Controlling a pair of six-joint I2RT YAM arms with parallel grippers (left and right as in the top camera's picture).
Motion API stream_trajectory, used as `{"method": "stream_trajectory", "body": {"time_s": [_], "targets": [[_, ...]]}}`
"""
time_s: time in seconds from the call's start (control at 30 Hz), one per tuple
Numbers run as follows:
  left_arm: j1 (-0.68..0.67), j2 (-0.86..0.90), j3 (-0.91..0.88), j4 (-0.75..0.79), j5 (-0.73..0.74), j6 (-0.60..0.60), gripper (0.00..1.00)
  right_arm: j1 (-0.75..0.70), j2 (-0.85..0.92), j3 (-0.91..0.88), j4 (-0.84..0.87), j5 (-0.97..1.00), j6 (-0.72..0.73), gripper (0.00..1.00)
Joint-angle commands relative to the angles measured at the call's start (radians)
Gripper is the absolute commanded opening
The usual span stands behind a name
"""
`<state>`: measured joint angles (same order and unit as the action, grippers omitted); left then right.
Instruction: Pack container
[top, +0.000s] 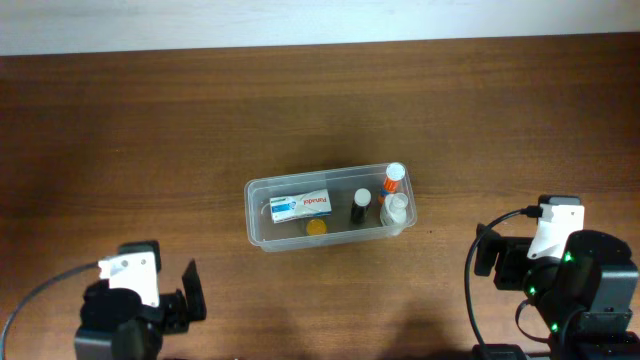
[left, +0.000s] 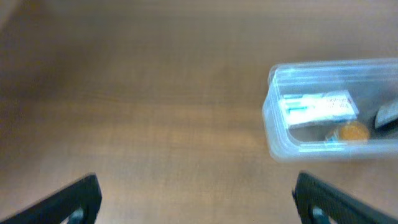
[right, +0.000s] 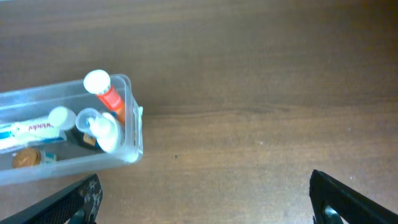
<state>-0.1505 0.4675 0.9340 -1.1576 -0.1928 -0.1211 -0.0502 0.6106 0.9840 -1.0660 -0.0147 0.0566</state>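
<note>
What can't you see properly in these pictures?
- Left wrist view: blurred all over, and the right edge cuts off the container, so the orange bottle is out of sight.
- Right wrist view: the left edge cuts off the container and one end of the white tube.
- Overhead view: the tube's writing and the little orange disc are too small to identify.

One container (top: 340, 225). In it are three small bottles: an orange bottle (top: 392, 181), a black bottle (top: 360, 206) and a clear bottle (top: 396, 210). One tube (top: 298, 207). One small orange disc (top: 316, 227), perhaps a cap; too blurred to tell. Two grippers: left gripper (left: 196, 200), right gripper (right: 205, 191).
</note>
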Motion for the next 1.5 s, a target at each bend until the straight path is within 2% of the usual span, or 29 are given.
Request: {"method": "stream_trajectory", "body": {"time_s": [0.0,0.47,0.67,1.07,1.23,1.47], "targets": [[-0.004,-0.005,-0.007,-0.06,-0.014,-0.005,0.99,-0.002,-0.002,-0.008,-0.008,0.019,0.012,0.98],[-0.004,-0.005,-0.008,-0.06,-0.014,-0.005,0.99,-0.002,-0.006,-0.009,-0.027,0.034,0.0,0.98],[-0.004,-0.005,-0.008,-0.06,-0.014,-0.005,0.99,-0.002,-0.105,-0.071,0.029,0.008,0.0,0.99],[-0.004,-0.005,-0.008,-0.06,-0.014,-0.005,0.99,0.042,-0.613,-0.486,0.334,-0.041,-0.023,0.98],[-0.004,-0.005,-0.008,-0.06,-0.014,-0.005,1.0,0.122,-0.596,-0.605,0.616,-0.042,-0.158,0.98],[-0.004,-0.005,-0.008,-0.06,-0.014,-0.005,0.99,0.128,-0.607,-0.813,0.971,-0.041,-0.325,0.98]]}}
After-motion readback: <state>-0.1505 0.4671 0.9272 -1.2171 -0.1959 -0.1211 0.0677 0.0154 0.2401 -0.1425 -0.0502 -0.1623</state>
